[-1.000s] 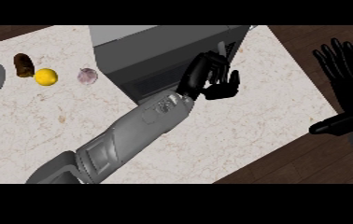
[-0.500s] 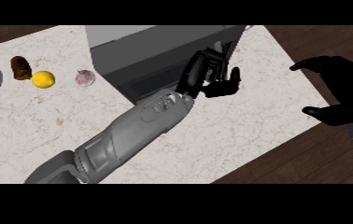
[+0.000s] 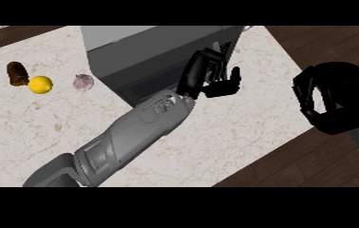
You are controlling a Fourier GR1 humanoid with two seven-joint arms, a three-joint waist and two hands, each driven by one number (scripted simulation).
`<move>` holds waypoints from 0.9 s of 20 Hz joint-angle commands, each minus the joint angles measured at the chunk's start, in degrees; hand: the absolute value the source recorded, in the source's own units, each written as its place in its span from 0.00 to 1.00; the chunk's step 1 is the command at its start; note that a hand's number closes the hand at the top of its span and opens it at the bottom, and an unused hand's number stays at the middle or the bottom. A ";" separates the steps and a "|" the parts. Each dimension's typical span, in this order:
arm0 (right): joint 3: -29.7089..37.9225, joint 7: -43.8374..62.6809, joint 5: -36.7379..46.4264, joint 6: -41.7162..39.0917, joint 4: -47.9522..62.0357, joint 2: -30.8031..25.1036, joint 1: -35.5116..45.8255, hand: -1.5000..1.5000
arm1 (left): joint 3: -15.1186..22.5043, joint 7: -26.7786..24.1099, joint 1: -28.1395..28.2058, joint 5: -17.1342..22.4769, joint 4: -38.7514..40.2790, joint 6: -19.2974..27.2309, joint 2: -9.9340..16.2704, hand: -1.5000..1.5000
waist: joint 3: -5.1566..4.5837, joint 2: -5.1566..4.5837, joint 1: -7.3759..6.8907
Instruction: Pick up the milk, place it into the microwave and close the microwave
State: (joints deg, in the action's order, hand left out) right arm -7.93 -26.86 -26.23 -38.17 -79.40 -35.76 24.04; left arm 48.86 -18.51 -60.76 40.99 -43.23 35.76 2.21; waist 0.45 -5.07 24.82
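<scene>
Grey, box-shaped microwave (image 3: 151, 56) stands on the pale, speckled marble counter (image 3: 238, 122). Left hand (image 3: 210, 77) rests against the microwave's front right corner, fingers curled, holding nothing. Right hand (image 3: 329, 101) hangs beyond the counter's right edge over dark wood flooring, fingers curled inward, empty. Left of the microwave lie a round yellow lemon (image 3: 41, 84), a dark brown oblong item (image 3: 17, 73) and a pale garlic bulb (image 3: 83, 81). Milk carton: not visible in this view.

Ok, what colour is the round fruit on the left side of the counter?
Yellow. The round fruit shows clearly in the head view, between a dark brown item and a pale pinkish one.
</scene>
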 commanded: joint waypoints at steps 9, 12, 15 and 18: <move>-3.47 -0.32 -2.64 -4.95 -7.55 -0.25 -0.71 1.00 | 0.46 -0.82 -3.67 0.76 2.32 2.13 -2.07 1.00 | 0.21 -0.41 2.87; -4.17 0.40 -2.89 -4.20 -9.27 0.24 -0.92 1.00 | 0.15 -1.39 -3.59 1.21 2.10 2.31 -2.06 1.00 | 0.18 -0.72 3.12; -4.32 1.18 -3.86 -4.49 -10.40 -0.40 -1.71 1.00 | 0.32 -1.30 -3.62 1.35 2.13 3.66 -2.05 1.00 | 0.23 -0.43 3.73; -4.92 1.44 -4.25 -4.55 -11.89 -0.26 -2.55 1.00 | 0.29 -1.84 -3.42 1.55 1.89 3.85 -2.04 1.00 | 0.26 -0.52 3.98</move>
State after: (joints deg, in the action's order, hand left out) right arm -12.08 -23.12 -30.06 -39.51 -90.09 -36.09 22.42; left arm 49.23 -20.91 -59.32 42.75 -44.37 41.18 3.60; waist 0.50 -4.85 27.27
